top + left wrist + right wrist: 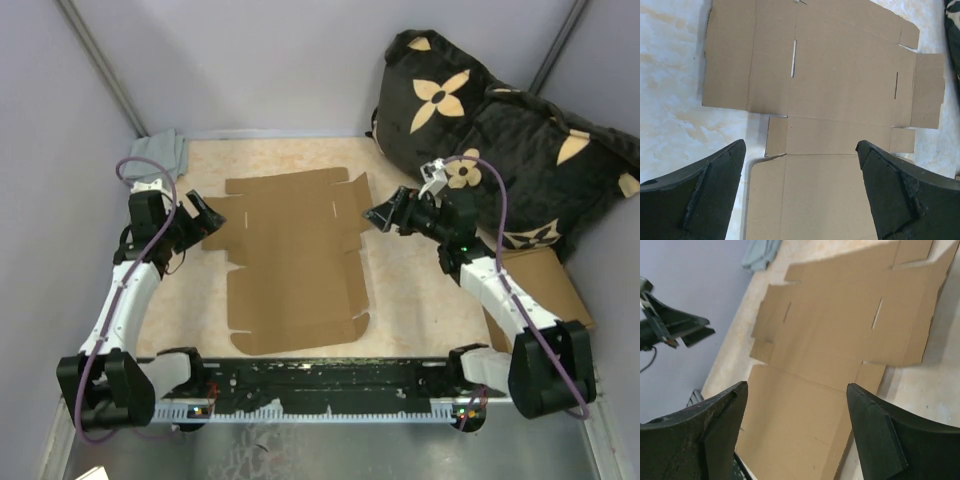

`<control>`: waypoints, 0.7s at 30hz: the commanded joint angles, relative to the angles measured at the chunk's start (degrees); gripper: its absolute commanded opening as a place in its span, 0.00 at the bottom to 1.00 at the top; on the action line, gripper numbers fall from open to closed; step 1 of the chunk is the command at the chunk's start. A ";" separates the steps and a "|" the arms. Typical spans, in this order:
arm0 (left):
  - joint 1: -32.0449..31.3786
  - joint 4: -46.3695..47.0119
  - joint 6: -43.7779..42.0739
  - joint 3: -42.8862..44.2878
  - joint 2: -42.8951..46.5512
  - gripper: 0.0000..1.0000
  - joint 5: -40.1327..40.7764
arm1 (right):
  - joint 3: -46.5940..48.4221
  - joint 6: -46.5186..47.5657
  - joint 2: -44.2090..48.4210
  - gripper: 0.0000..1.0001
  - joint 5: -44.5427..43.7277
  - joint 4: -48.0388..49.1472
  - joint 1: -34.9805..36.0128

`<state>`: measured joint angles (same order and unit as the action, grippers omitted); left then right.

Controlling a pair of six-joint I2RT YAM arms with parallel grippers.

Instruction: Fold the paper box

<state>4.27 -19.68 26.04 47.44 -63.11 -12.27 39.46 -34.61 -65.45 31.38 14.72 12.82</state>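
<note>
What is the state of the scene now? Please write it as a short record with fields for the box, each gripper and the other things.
paper box: flat and unfolded, lying on the table between the two arms
left gripper: open, by the box's left edge, holding nothing
right gripper: open, by the box's right edge, holding nothing
other things: black flowered cushion at far right; grey cloth in the far left corner; cardboard pile beneath the right arm
progress: no flap raised yet
</note>
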 commanded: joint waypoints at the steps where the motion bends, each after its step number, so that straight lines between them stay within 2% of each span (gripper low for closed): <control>1: 0.41 0.70 -0.55 1.26 0.18 0.99 -1.95 | 4.60 3.01 -3.79 0.83 0.29 -3.44 2.43; 5: 0.39 0.79 -0.46 1.17 -0.52 0.98 -3.04 | 4.40 3.57 -5.99 0.86 -0.77 -3.36 4.20; 12: 0.47 0.35 -0.77 1.69 -2.75 0.96 -5.50 | 11.08 6.26 -15.50 0.78 -10.79 -18.43 5.26; 21: 0.47 0.38 -0.68 1.48 -2.80 0.95 -5.60 | 15.58 8.17 -22.85 0.75 -22.32 -27.01 9.66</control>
<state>4.29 -19.70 25.87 47.44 -66.02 -16.60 49.82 -28.45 -86.52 16.49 -7.42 19.97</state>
